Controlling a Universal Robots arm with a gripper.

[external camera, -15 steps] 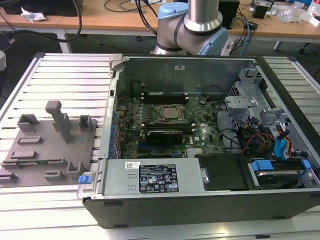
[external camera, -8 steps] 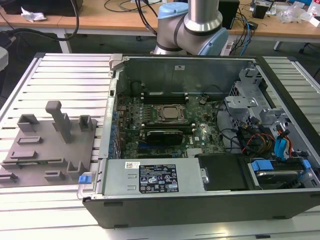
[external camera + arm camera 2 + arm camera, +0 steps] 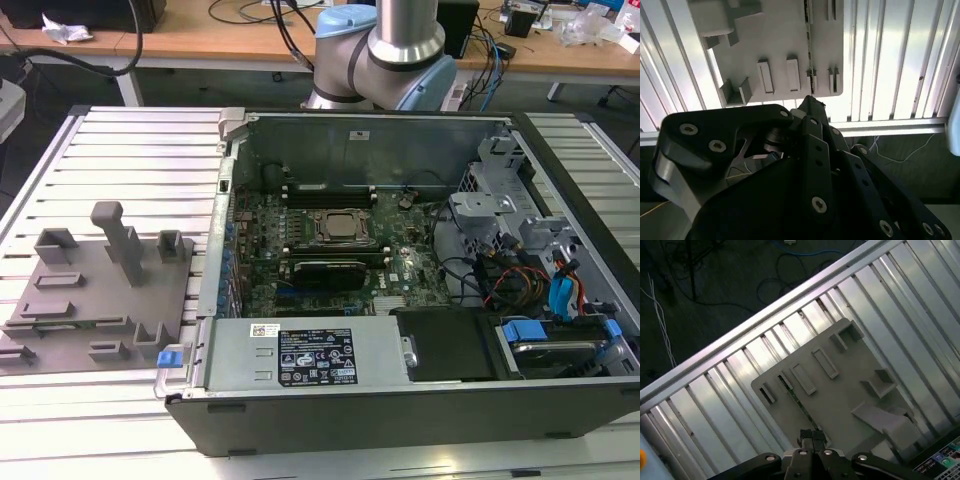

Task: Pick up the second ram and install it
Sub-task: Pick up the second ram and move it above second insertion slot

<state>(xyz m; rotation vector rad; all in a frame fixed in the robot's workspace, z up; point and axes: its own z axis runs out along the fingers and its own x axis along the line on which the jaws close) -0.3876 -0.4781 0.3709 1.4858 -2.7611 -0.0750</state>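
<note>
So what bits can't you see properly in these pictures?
The second ram: edge-on in both wrist views, just a thin line in the grey holder block, so its chips are hidden.
Its near end, second wrist view: behind the gripper.
The memory slots on the motherboard, exterior view: too small to tell which are filled.
The arm, exterior view: cut off by the top edge.
</note>
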